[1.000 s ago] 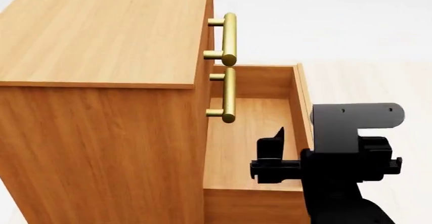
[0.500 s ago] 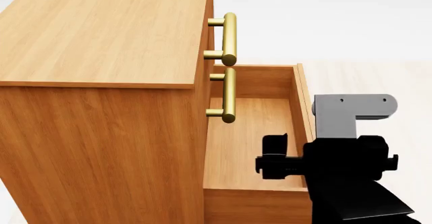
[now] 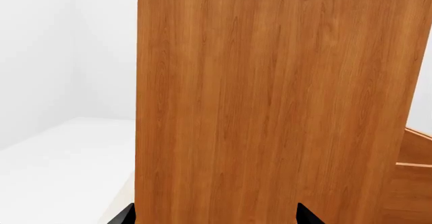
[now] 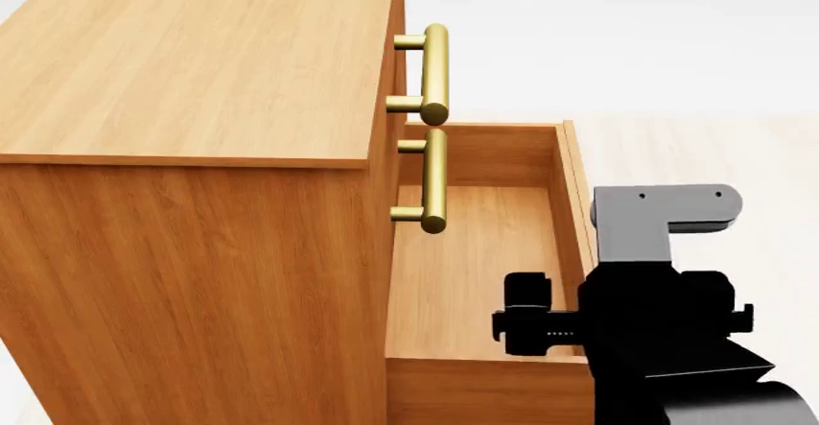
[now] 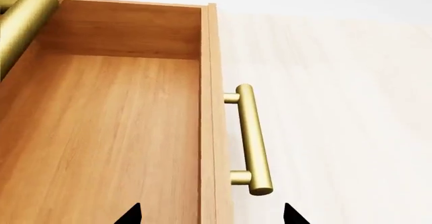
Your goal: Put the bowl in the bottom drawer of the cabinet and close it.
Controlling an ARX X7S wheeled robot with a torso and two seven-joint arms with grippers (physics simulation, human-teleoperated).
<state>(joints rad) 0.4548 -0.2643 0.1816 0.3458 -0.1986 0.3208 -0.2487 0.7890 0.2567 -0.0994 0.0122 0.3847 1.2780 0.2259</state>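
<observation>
On the cabinet, three brass handles

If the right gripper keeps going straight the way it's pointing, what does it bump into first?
Probably the front wall of the open bottom drawer: the right gripper straddles it, though depth is unclear.

surface: pale wood-look floor | directly on it: cabinet, standing upright, at 9 o'clock | bottom drawer pulled open toward 3 o'clock

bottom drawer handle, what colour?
Brass-gold, plain, no pattern. The bottom drawer handle shows best in the right wrist view, on the front of the open bottom drawer.
</observation>
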